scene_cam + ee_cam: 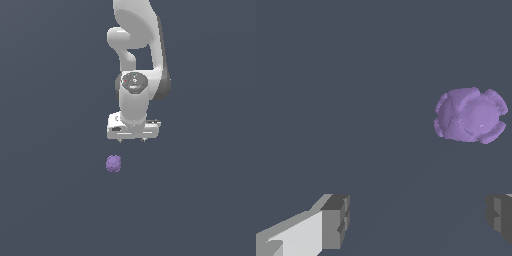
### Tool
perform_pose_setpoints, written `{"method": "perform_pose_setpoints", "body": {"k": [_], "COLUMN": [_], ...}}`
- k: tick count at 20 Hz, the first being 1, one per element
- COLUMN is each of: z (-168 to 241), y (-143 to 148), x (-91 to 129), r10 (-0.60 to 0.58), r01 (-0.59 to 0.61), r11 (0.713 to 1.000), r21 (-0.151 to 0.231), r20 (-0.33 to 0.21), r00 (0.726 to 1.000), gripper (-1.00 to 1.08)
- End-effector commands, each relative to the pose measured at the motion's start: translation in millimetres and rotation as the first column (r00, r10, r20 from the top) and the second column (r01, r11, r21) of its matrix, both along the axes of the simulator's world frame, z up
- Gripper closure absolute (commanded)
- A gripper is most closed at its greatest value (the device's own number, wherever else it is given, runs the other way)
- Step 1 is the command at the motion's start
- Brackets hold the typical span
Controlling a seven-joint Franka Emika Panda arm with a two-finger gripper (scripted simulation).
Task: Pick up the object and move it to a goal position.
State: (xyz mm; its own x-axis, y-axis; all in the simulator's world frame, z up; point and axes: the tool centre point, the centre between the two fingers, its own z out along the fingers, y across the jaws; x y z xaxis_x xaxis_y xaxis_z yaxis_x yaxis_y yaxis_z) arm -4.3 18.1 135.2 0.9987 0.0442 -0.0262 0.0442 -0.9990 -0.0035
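The object is a small, bumpy purple lump lying on the dark grey floor. In the exterior view it sits below my white gripper and a little toward the exterior view's left. The gripper points down, is open and holds nothing. In the wrist view the purple lump shows beyond the gripper, not between the fingers. One grey fingertip shows fully, and the other fingertip is cut by the frame edge. The gap between the fingers is wide.
The white arm rises behind the gripper to the top of the exterior view. The flat dark grey floor surrounds the lump.
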Motion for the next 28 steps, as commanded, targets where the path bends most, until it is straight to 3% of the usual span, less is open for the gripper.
{"method": "perform_pose_setpoints", "body": {"k": [1, 15, 21, 28], "z": [0.0, 11.4, 3.3, -19.5], "y": [0.0, 20.2, 5.2, -36.0], "x": [0.0, 6.2, 17.3, 42.1], "r10": [0.0, 0.079, 0.048, -0.031], "r01": [0.0, -0.079, -0.048, 0.031], "r11": [1.0, 0.997, 0.999, 1.0], "r21": [0.0, -0.004, -0.002, 0.0], "r20": [0.0, 0.03, 0.03, 0.028], "r00": [1.0, 0.996, 0.998, 0.999], "gripper": [-0.92, -0.92, -0.92, -0.92]}}
